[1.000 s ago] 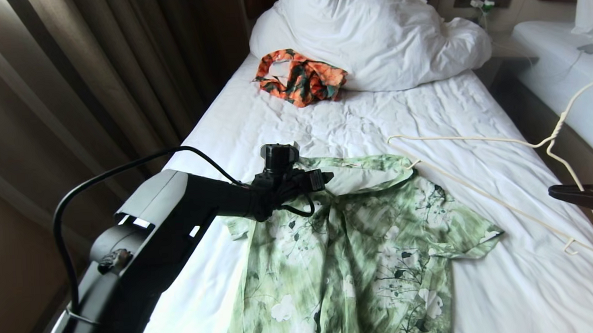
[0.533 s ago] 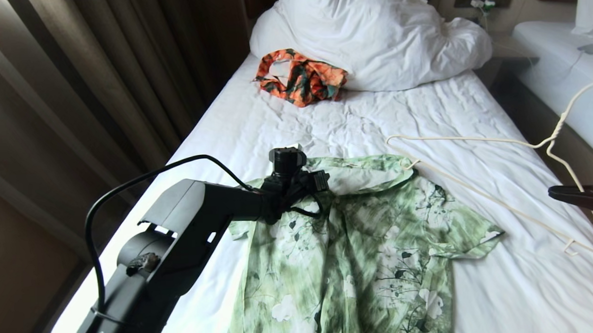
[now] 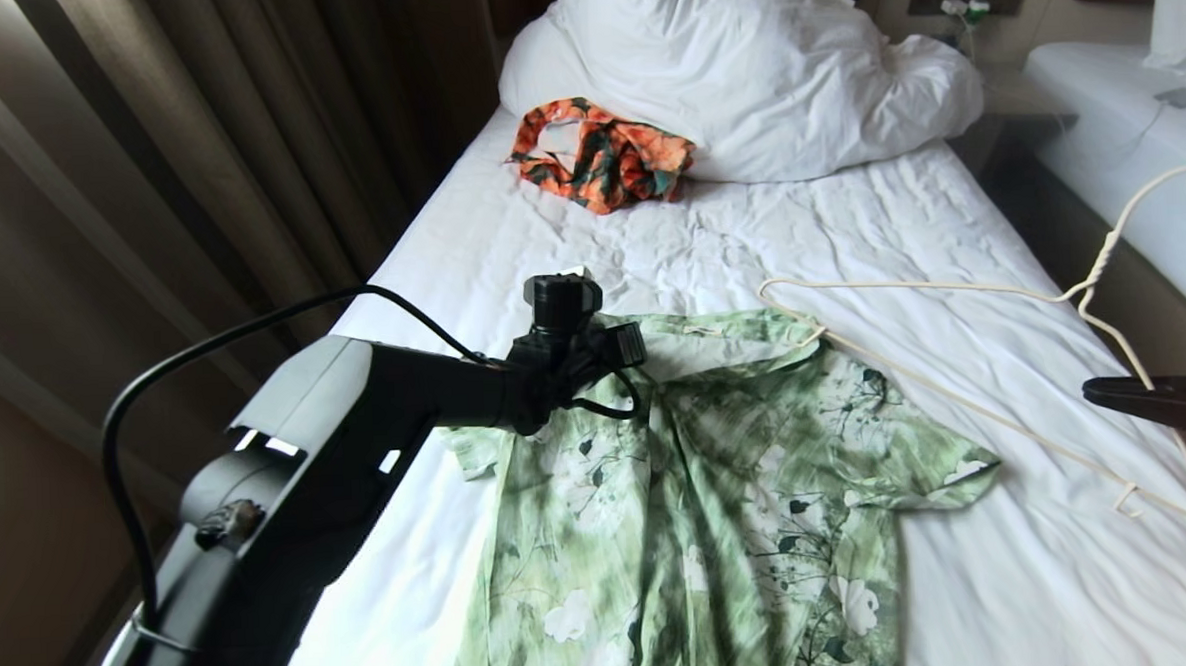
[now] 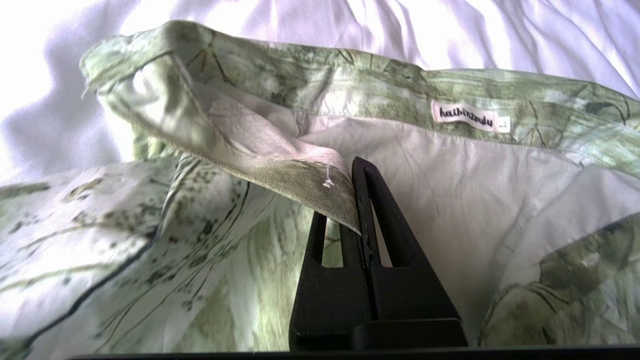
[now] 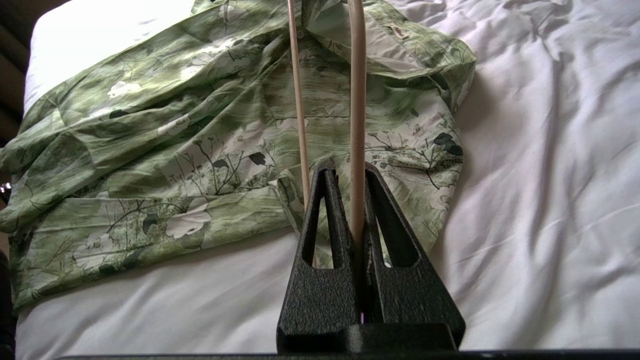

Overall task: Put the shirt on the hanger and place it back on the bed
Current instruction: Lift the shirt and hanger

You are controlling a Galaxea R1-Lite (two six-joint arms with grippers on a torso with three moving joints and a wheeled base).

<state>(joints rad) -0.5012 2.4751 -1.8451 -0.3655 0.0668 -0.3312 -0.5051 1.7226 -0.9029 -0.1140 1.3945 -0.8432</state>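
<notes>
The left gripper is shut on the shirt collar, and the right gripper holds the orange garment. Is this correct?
Not quite. The left gripper is shut on the shirt collar, but the right gripper holds the hanger, as the right wrist view shows. The orange garment lies untouched by the duvet.

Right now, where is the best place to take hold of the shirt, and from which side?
Grip the shirt by the front edge beside its collar, coming from the open neck side: the edge stands up there as a thin fold. The left pincer is already shut on it.
</notes>
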